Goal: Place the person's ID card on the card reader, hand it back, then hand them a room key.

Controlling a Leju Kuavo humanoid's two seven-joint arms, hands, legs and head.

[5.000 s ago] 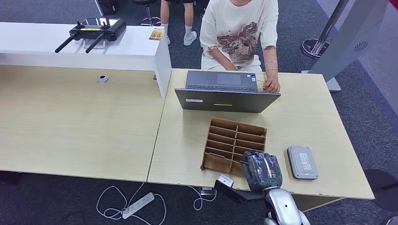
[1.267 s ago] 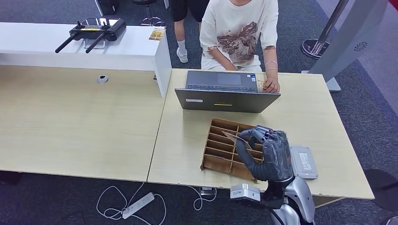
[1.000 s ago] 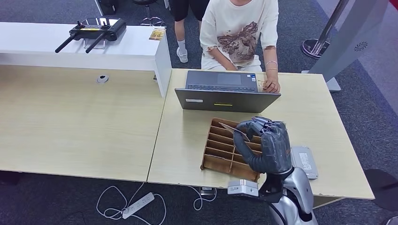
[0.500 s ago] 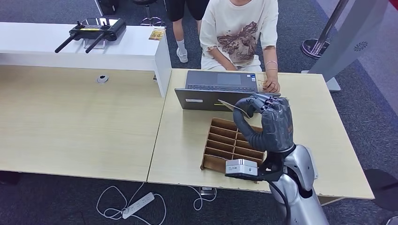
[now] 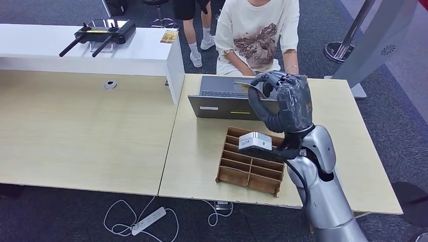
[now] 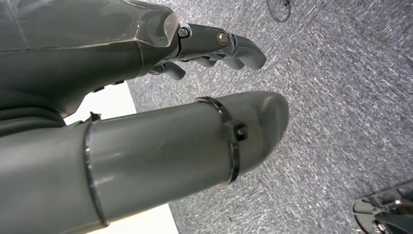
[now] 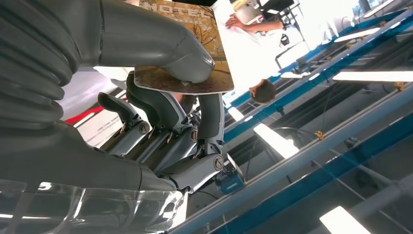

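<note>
Right hand (image 5: 282, 101) is up over the laptop (image 5: 242, 98), pinching a room key (image 5: 249, 86) between thumb and fingers; the wrist view shows the thumb pressed on the card's printed face, "MOTEL" legible, fingers backing it from underneath. Card is held roughly flat with its free edge sticking out past the fingertips to the left, which looks deliberate: it leaves the person seated across the table a bare edge to grab without touching the fingers. The wooden card tray (image 5: 252, 159) sits on the table below the forearm, near the robot's side, so keys are within easy reach. I read this as the final step, key handover, reach nearly done. The person's arms are down by the laptop, so they are not reaching. ID card: can't spot it. Left hand (image 6: 146, 97) hangs beside the body over grey carpet, fingers loosely apart, holding nothing. Risk: the pinch is thin, so the card could swivel when tugged.
</note>
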